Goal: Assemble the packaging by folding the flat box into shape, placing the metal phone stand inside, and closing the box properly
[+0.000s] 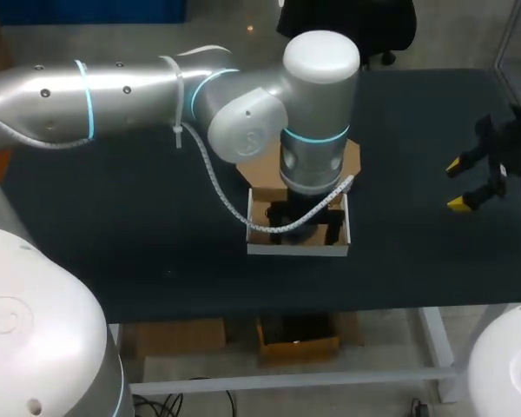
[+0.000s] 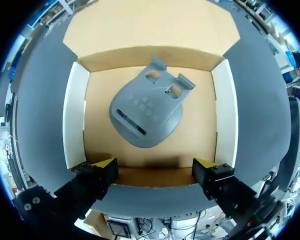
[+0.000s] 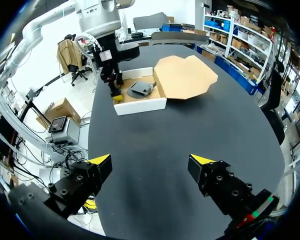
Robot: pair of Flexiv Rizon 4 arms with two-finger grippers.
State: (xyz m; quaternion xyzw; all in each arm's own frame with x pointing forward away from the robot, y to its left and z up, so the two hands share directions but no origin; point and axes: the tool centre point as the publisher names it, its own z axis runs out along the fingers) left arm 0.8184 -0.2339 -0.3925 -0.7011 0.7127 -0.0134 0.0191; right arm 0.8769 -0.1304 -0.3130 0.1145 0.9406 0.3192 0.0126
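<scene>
Phone stand [image 2: 147, 112] lies flat in box [image 2: 75, 115], hooked end slanting toward lid [image 2: 150, 25] (left claw [image 2: 153, 164] wide).

1 box [image 2: 75, 115] w/ 1 gray stand [image 2: 147, 112] in it. 2 grippers: left gripper [image 2: 154, 163] over box, right gripper [image 3: 150, 159] well apart.

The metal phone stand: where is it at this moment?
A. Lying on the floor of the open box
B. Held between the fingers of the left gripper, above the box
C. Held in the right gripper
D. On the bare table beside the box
A: in the left wrist view the metal phone stand lies flat on the brown floor of the box, between its white side walls, and the left gripper is open and apart from it.
</scene>
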